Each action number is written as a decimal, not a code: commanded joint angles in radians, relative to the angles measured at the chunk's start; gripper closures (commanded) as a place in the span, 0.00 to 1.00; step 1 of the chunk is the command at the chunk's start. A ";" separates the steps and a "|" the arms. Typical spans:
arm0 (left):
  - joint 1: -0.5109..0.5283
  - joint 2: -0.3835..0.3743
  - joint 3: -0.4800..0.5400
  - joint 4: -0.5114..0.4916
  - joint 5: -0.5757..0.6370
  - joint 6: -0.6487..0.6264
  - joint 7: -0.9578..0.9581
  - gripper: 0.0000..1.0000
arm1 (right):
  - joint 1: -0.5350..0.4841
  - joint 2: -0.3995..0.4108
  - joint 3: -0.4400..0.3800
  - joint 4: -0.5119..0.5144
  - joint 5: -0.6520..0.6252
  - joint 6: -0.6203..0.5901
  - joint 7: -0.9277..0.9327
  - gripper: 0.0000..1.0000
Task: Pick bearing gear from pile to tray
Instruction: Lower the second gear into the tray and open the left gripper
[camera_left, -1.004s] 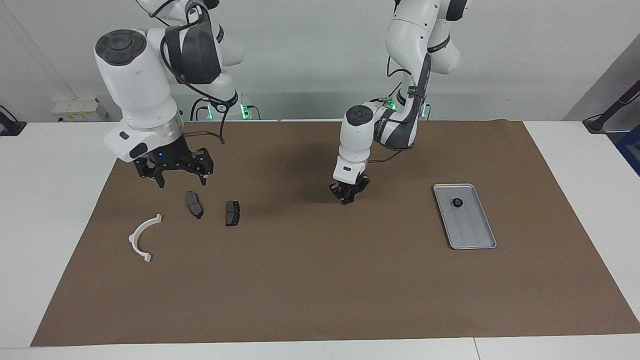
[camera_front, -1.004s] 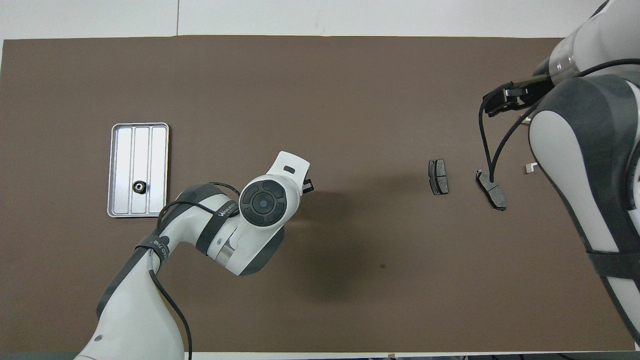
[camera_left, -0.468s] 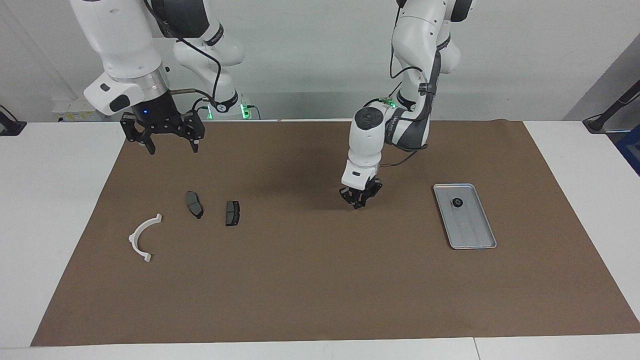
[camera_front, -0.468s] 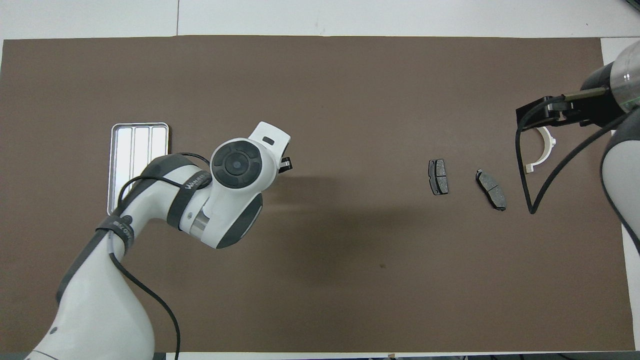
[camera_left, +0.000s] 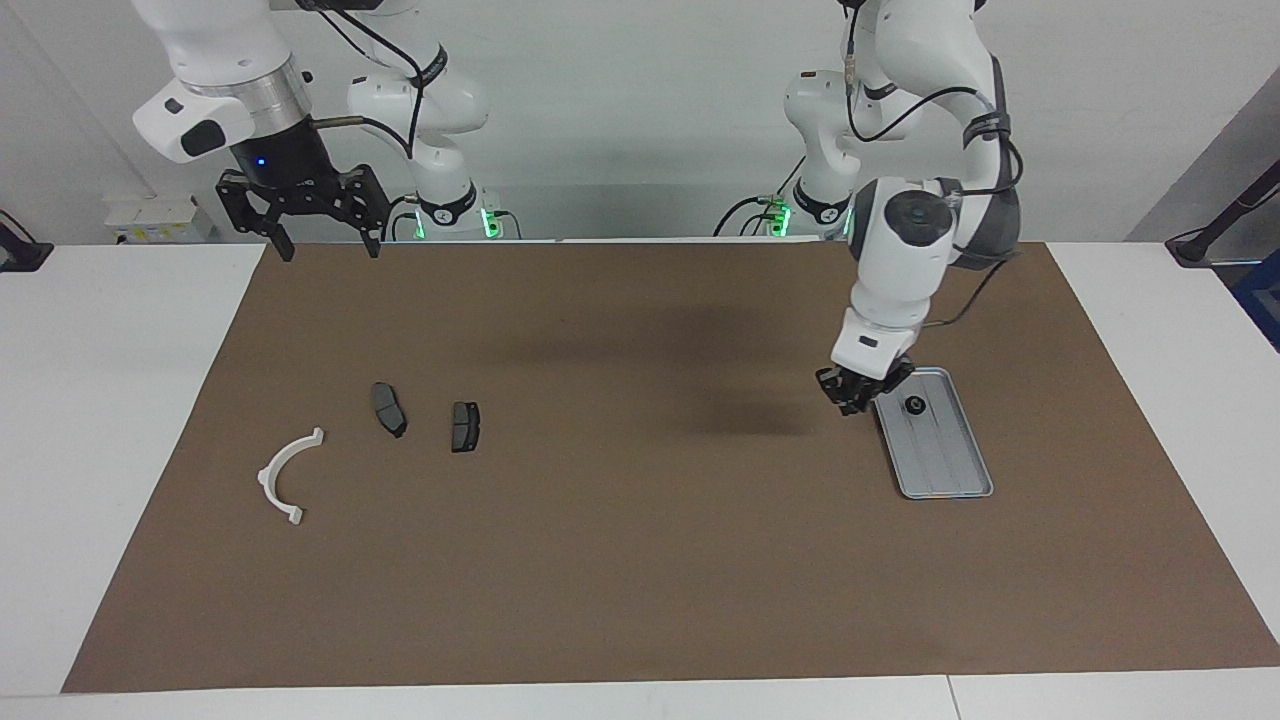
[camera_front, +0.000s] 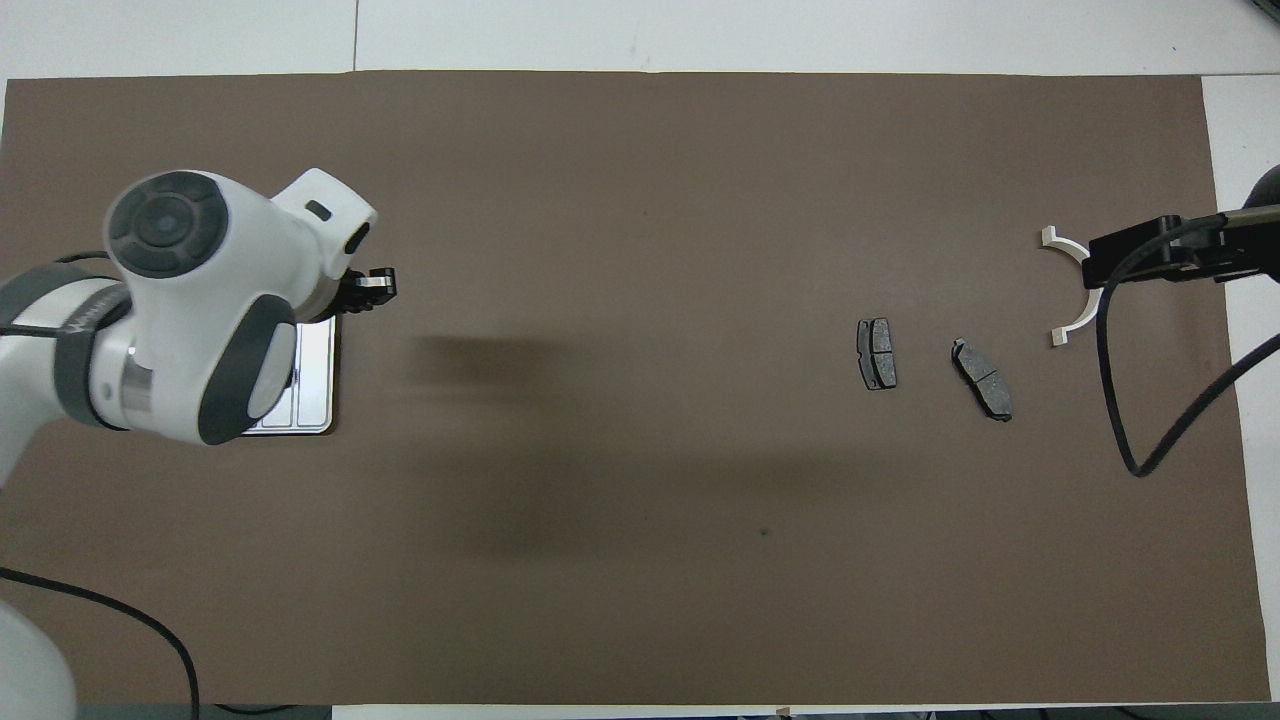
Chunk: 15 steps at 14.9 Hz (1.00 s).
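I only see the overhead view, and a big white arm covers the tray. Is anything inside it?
Observer: Yes. The facing view shows one small black round piece in the tray, at the end nearer to the robots.
Operator: Where's the left gripper?
Observer: The left gripper hangs low at the tray's edge, apart from that piece.
Operator: And the other one?
Observer: The right gripper is raised high, open and empty, over the mat's side with the white curved piece.

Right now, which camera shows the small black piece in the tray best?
The facing view. There the small black piece sits in plain sight on the tray, near the end closer to the robots, beside the left gripper. In the overhead view the left arm covers most of the tray, hiding the piece.
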<state>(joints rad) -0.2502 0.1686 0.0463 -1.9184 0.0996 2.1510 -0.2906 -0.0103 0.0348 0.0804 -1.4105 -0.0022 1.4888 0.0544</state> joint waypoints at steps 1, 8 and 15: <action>0.158 -0.012 -0.013 -0.025 -0.047 0.007 0.262 0.92 | -0.126 -0.019 0.111 -0.044 0.024 0.014 -0.031 0.00; 0.236 0.071 -0.011 -0.139 -0.072 0.275 0.377 0.90 | -0.094 -0.010 0.072 -0.110 0.011 0.117 -0.025 0.00; 0.210 0.109 -0.011 -0.157 -0.074 0.345 0.309 0.90 | 0.030 0.004 -0.066 -0.111 0.008 0.151 -0.024 0.00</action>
<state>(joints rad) -0.0231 0.2807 0.0250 -2.0540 0.0393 2.4629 0.0356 -0.0085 0.0391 0.0556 -1.5030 -0.0015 1.6141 0.0544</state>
